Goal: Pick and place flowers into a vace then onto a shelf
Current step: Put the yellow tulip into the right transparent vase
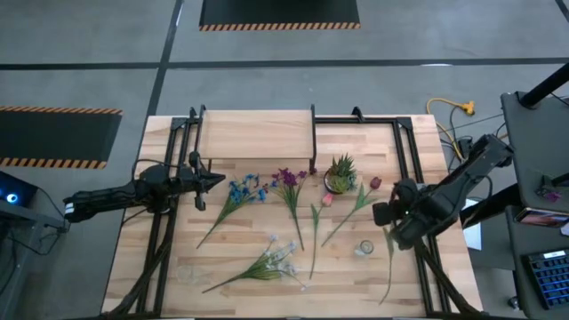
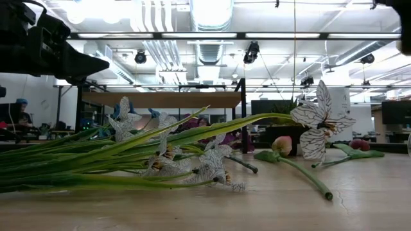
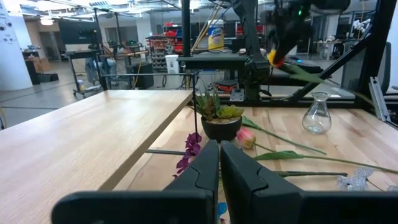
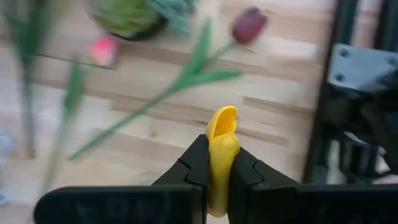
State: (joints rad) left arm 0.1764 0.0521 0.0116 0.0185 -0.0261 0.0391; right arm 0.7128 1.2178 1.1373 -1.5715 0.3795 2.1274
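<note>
My right gripper hangs above the table's right side, shut on a yellow flower whose green stem trails toward the near edge. A small glass vase stands just left of that stem. Loose flowers lie flat on the tabletop: blue, purple, white, pink and red. The shelf stands at the far edge. My left gripper is shut and level, up in the air at the left by the shelf's near edge. My right gripper pinches the yellow bloom between its two fingers, and the bloom's tip sticks out past the fingertips. The fingers come from above, slanting down. The stem slants away below the bloom; whether its far end touches the table cannot be told.
A short spiky potted plant stands in the middle, between the shelf and the vase. Black metal frame rails run along the table's left and right sides. Bare wood lies at the near middle of the table.
</note>
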